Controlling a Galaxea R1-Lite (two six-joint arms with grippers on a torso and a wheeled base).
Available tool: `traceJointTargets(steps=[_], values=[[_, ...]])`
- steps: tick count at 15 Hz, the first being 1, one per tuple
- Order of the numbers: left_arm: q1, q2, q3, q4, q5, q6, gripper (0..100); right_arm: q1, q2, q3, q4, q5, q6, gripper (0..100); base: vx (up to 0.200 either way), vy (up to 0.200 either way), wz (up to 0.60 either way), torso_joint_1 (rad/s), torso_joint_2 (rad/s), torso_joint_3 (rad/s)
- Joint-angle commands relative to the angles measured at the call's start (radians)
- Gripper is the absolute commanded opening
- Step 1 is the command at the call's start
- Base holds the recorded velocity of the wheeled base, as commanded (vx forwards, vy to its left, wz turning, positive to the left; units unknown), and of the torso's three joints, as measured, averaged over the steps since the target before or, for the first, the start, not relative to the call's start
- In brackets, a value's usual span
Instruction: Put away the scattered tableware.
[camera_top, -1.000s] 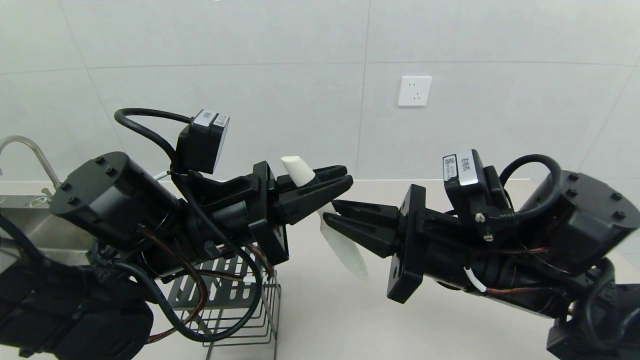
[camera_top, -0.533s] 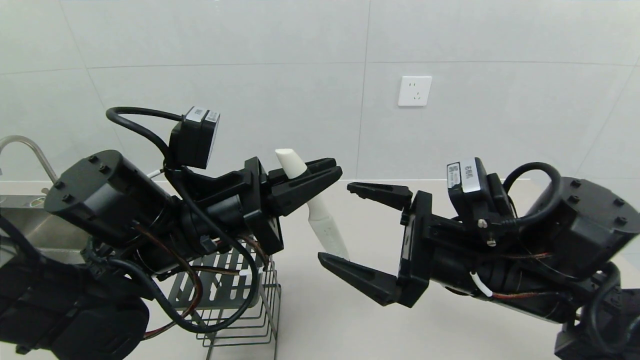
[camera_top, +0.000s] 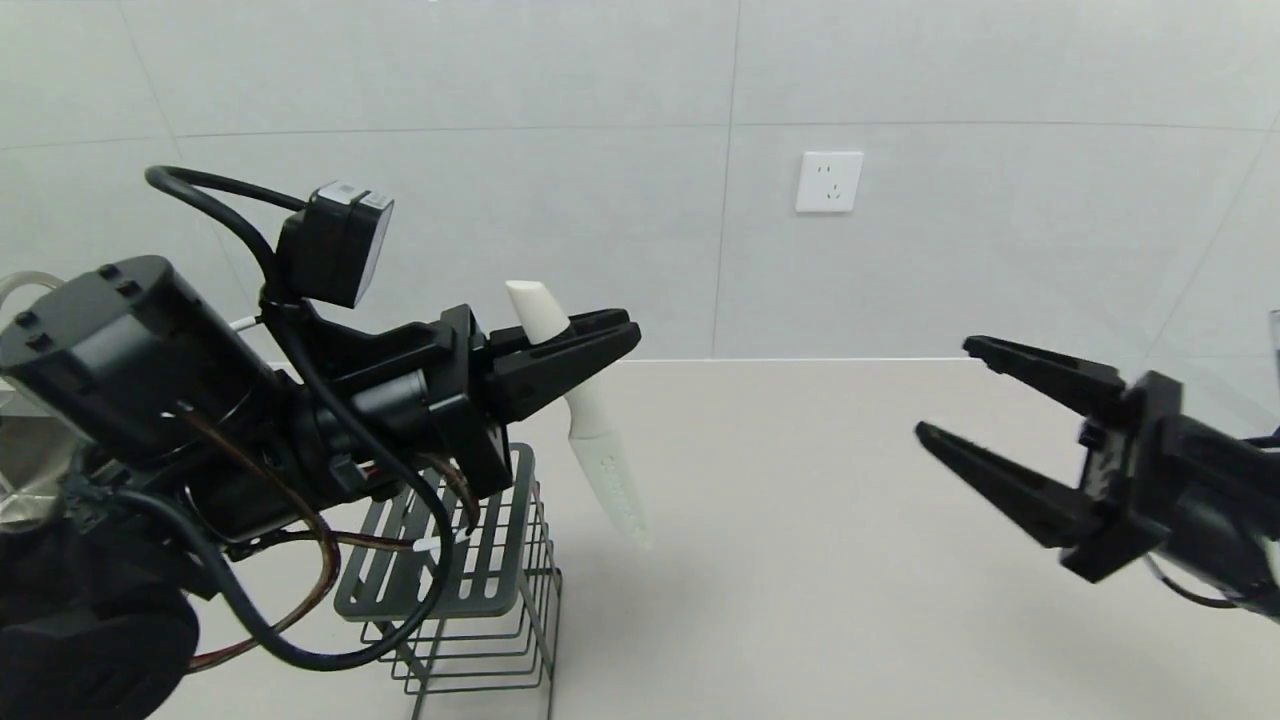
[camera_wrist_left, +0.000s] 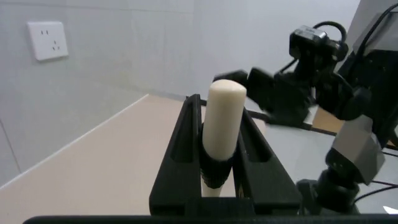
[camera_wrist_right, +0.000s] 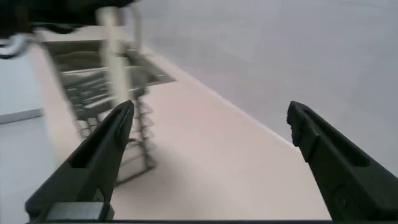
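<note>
1. The white knife (camera_top: 600, 450) hung in the air above the countertop (camera_top: 800, 580). It was tilted, with its handle end up and its pale blade pointing down and toward the robot's right. It touched neither the counter nor the rack.
2. The left gripper (camera_top: 622, 338) was clamped on the knife's handle, and the butt of the handle stuck up above the black fingers. In the left wrist view the rounded handle (camera_wrist_left: 222, 121) sat pinched between the two fingers (camera_wrist_left: 183, 143).
3. A wire rack (camera_top: 470, 590) stood on the countertop under the left arm. It had a grey slotted top on a thin wire frame. The blade tip hung just beside the rack's right edge, apart from it.
4. The right gripper (camera_top: 945, 388) was well apart from the knife, out at the robot's right. Its jaws were spread wide with nothing between them, and its fingertips pointed toward the knife.
5. In the right wrist view the same spread gripper (camera_wrist_right: 210, 109) framed a blurred knife (camera_wrist_right: 115, 62) and the rack (camera_wrist_right: 106, 99) farther off.
6. A steel sink (camera_wrist_right: 87, 51) lay beyond the rack, let into the beige countertop.
7. A white wall socket (camera_top: 829, 181) sat on the pale tiled wall behind the counter, and it also showed in the left wrist view (camera_wrist_left: 47, 40).
</note>
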Motion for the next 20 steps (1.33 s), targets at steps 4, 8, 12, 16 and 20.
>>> traceJointTargets(steps=[4,8,12,16,20], values=[[-0.011,-0.206,-0.01,0.274,0.122,0.129,0,-0.373,-0.421,0.164,0.032,0.001,0.001,0,0.0,0.0,0.0,0.0,0.0,0.0],[-0.042,-0.218,-0.035,0.303,0.214,0.206,0,-0.525,-0.745,0.227,0.158,0.009,-0.003,0,0.0,0.0,0.0,0.0,0.0,0.0],[-0.142,-0.22,-0.058,0.37,0.486,0.226,0,-0.525,-1.012,0.222,0.417,0.009,-0.013,0,0.0,0.0,0.0,0.0,0.0,0.0],[-0.163,-0.229,-0.068,0.393,0.645,0.227,0,-0.459,-1.157,0.228,0.554,0.01,-0.045,0,0.0,0.0,0.0,0.0,0.0,0.0],[-0.169,-0.255,-0.131,0.502,0.737,0.284,0,-0.365,-1.321,0.228,0.787,0.013,-0.095,0,0.0,0.0,0.0,0.0,0.0,0.0]])
